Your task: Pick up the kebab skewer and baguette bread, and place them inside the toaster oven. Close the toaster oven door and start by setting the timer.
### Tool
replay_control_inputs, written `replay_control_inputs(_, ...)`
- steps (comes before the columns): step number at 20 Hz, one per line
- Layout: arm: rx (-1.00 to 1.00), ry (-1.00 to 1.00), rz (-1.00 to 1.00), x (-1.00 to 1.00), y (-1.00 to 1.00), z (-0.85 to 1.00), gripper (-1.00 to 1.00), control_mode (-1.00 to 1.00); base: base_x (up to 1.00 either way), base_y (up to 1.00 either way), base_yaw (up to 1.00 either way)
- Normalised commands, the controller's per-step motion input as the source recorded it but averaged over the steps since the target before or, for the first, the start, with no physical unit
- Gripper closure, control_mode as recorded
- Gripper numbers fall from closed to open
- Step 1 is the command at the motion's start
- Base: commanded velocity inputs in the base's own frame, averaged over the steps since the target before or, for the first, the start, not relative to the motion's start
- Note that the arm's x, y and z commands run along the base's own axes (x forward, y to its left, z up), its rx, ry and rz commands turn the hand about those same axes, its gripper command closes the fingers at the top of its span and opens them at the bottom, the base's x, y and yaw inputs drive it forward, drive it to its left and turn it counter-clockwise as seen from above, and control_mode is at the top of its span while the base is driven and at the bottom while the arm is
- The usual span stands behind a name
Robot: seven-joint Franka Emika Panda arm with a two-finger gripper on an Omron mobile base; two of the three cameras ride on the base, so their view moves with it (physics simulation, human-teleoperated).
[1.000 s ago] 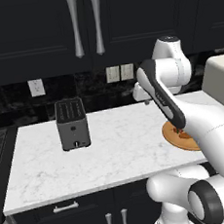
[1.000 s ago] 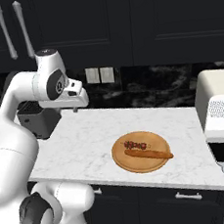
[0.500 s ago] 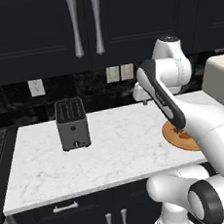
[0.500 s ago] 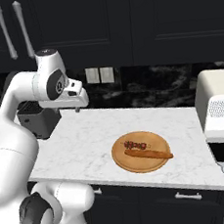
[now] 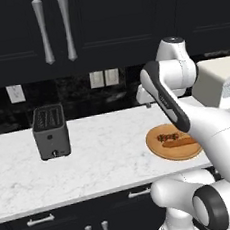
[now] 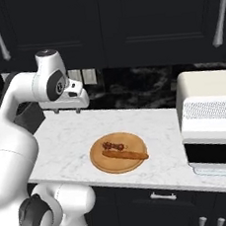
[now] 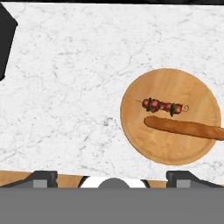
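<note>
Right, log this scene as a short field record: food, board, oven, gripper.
kebab skewer: lying on the wooden board, beside the loaf
baguette bread: lying on the same board, one end reaching its rim
toaster oven: on the counter, to the board's right; door open
black toaster: far left of the counter
gripper: open, holding nothing, high above the counter

Nothing to read here: no lettering, brand or number on the toaster oven (image 6: 213, 123) at the right, none on the black slot toaster (image 5: 50, 131) far left, none on the round wooden board (image 7: 170, 116), the cabinets or the wall plates.
</note>
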Motion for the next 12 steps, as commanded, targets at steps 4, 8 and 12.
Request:
replay_control_inputs(4, 0.0, 0.0, 0.0, 0.0, 0.0, 0.0, -1.0, 1.0, 0.0, -0.51, 0.0)
replay_control_inputs(8, 0.0, 0.0, 0.0, 0.0, 0.0, 0.0, -1.0, 1.0, 0.0, -0.58, 0.0)
replay_control_inputs(12, 0.0, 0.0, 0.0, 0.0, 0.0, 0.0, -1.0, 1.0, 0.0, -0.51, 0.0)
